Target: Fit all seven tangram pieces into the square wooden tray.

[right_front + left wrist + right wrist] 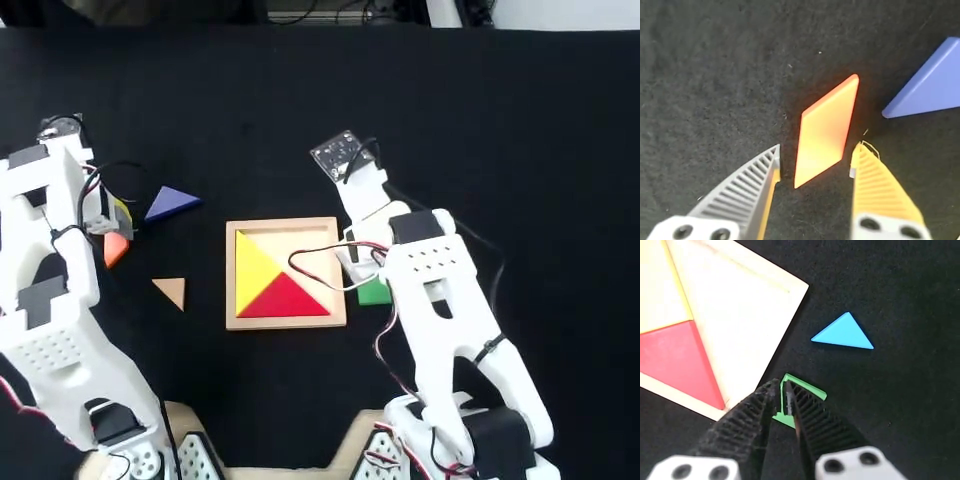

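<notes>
High view, from the left: left gripper [817,150] sits at nine o'clock of the tray [285,322], jaws wide apart, holding nothing, straddling the flat orange piece [825,132]; closing on its slanted edges could spin it, or skid it toward the blue triangle [172,203] at its two o'clock; a tan triangle [172,291] lies nearer the tray; yellow triangle [255,262] and red triangle [288,298] lie seated inside; at the tray's four o'clock the right gripper [785,387] is nearly closed, seemingly nipping the green piece [375,292] by one edge; so slim a hold may let it swivel, drop, or catch the rim.
</notes>
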